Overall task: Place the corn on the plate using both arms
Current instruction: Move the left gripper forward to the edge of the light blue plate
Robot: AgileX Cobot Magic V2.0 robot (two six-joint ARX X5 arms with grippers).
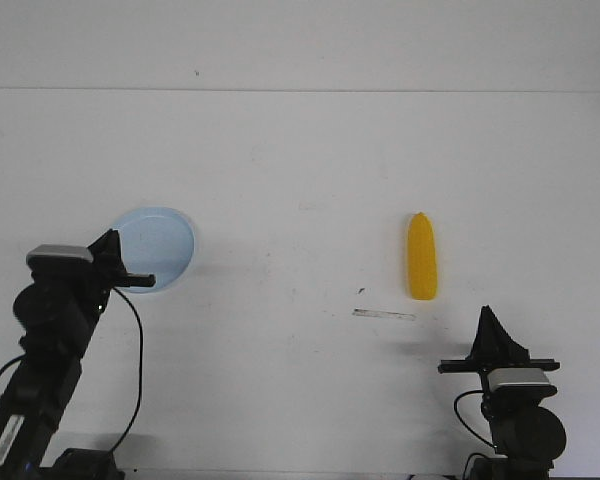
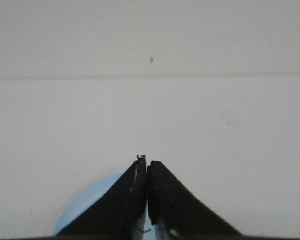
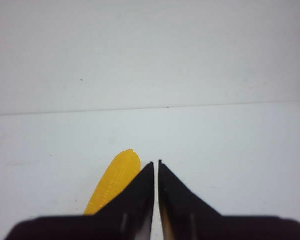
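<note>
The toy corn cob (image 1: 422, 257) lies flat toward the right side of the white worktop (image 1: 300, 180), tapered end pointing at the far edge, well apart from the pale blue plate (image 1: 165, 240) near the left side. That split probably explains two arms. The right gripper (image 1: 490, 316) sits pressed together and empty just nearside of the cob, while the left gripper (image 1: 113, 240), also closed and empty, hangs over the plate's near-left rim.

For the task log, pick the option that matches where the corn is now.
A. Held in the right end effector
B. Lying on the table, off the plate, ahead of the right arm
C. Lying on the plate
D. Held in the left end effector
B: the corn lies on the white table, far from the plate and ahead of the empty right end effector.
</note>
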